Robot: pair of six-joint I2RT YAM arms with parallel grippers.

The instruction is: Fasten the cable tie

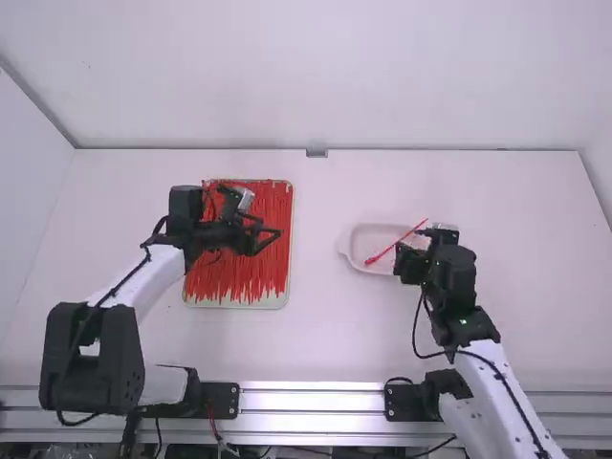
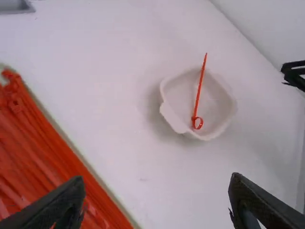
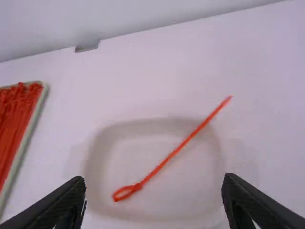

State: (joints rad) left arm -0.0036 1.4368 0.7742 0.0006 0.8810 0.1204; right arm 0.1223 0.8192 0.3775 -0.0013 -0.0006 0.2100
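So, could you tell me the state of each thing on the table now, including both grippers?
cable tie: fastened into a small loop, lying in the dish, tail over the rim.
dish: upright, holding that one tie.
tray: flat, full of straight, unfastened ties.
left gripper: open, empty, above the tray.
right gripper: open, empty, by the dish.

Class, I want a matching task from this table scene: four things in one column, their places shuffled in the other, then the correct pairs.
Things:
1. looped cable tie
2. loose red ties
3. left gripper
4. right gripper

Places:
A. above the tray
B. lying in the white dish
C. at the dish's edge nearest the arm bases
D. piled on the tray

Pairs: 1-B, 2-D, 3-A, 4-C
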